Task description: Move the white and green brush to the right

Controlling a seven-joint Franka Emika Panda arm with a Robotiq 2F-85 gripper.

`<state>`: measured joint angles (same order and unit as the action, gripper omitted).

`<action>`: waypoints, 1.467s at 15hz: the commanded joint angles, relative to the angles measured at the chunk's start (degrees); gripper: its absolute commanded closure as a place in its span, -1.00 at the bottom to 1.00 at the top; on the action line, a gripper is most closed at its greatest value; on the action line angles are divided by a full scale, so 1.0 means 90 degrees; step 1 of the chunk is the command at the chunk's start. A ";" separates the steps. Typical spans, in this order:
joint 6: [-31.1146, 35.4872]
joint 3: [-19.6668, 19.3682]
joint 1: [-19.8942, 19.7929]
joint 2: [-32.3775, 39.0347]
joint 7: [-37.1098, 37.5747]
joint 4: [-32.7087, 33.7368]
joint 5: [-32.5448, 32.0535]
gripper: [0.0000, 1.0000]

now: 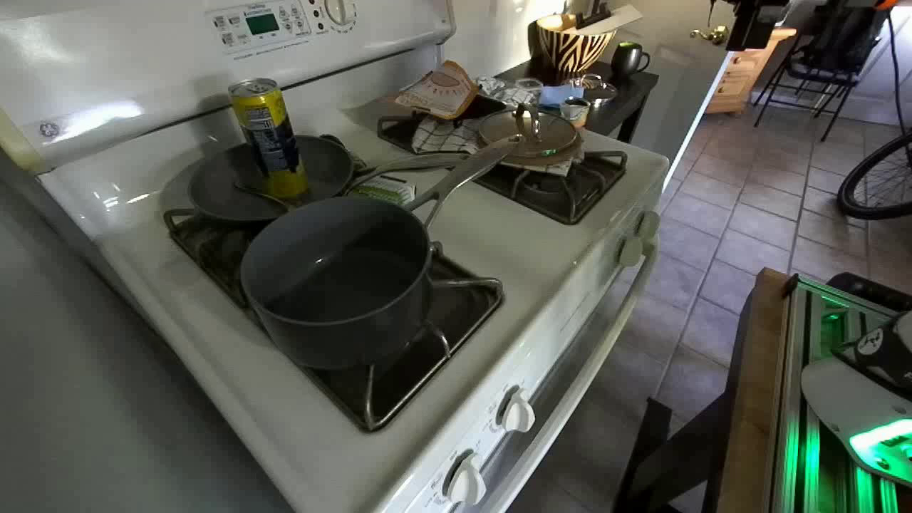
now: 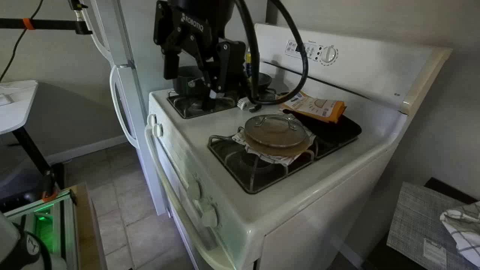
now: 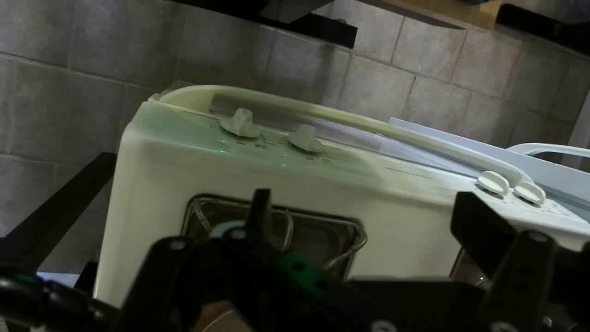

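Note:
The white and green brush lies on the white stove top between the pans and the far burner, partly behind the pot's handle. It also shows in an exterior view as a small white bristled shape behind and below my gripper. My gripper hangs above the stove, pointing down. Its fingers are wide apart with nothing between them. In the wrist view my gripper is over the front part of the stove top, and the brush does not show there.
A grey pot stands on a front burner, its handle reaching over the brush. Behind it is a frying pan with a yellow can. A glass lid lies on another burner. An orange-white packet lies behind it.

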<state>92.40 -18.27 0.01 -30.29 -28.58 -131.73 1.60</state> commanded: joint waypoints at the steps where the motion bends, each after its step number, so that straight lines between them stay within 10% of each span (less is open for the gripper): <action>1: -0.0015 0.0134 -0.0167 0.0033 -0.0067 0.0013 0.0063 -1.00; 14: 0.0991 0.0540 -0.0024 0.0676 0.0278 0.0638 0.0550 -1.00; 22: 0.2382 0.1101 0.0388 0.3113 0.0318 0.2249 0.1778 -1.00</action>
<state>114.92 -10.45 3.11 -12.49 -26.62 -120.13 14.99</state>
